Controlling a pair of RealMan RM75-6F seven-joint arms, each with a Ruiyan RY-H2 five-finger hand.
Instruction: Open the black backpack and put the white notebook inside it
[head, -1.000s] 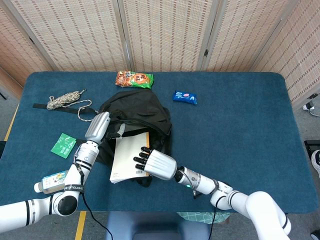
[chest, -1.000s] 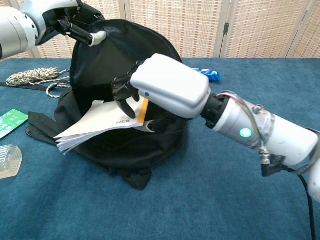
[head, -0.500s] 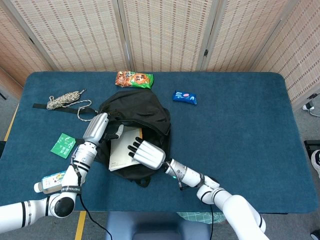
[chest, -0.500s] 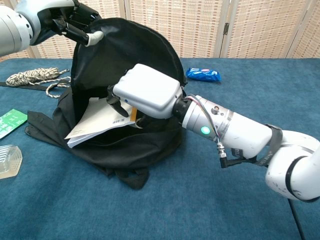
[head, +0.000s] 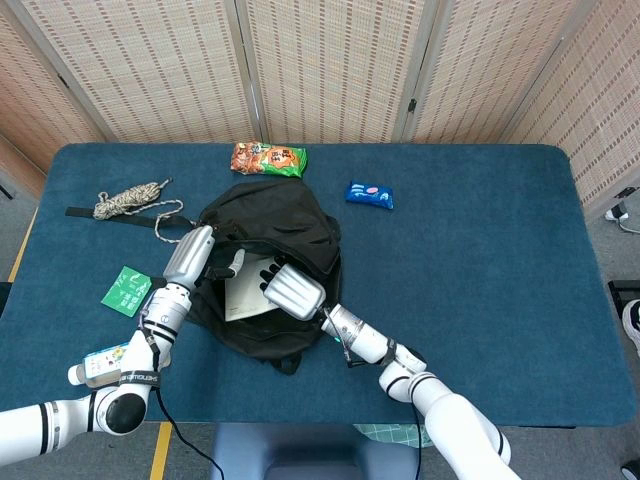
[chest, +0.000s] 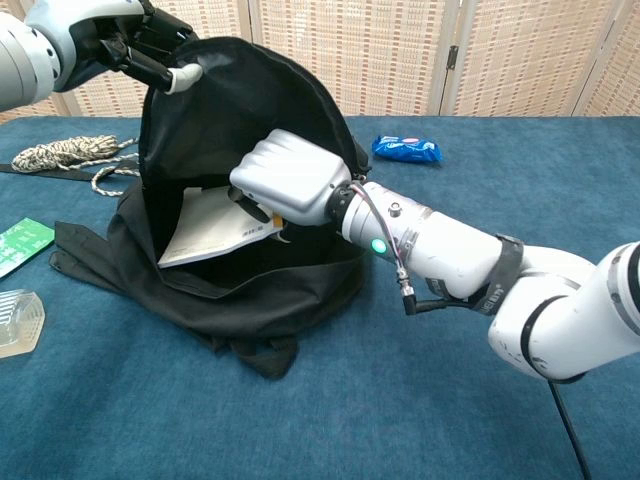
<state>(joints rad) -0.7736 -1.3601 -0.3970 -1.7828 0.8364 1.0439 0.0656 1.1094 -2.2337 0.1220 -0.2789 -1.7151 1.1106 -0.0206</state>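
Observation:
The black backpack (head: 285, 225) (chest: 240, 110) lies mid-table with its mouth facing me. My left hand (head: 200, 255) (chest: 125, 35) grips the upper flap and holds it raised. The white notebook (head: 243, 296) (chest: 210, 230) sits mostly inside the opening, tilted, one corner still showing. My right hand (head: 290, 290) (chest: 285, 180) reaches into the mouth and holds the notebook's right edge, fingers hidden under the palm shell.
On the blue table (head: 480, 250) lie a rope (head: 130, 198) (chest: 60, 153), a green card (head: 126, 290) (chest: 18, 243), a clear bottle (head: 100, 362) (chest: 15, 320), an orange snack bag (head: 268, 158) and a blue packet (head: 369, 194) (chest: 405, 149). A wicker screen (head: 330, 60) stands behind.
My right hand has pushed the notebook forward, deeper into the backpack; far less of the notebook shows now. The left hand has kept the flap raised.

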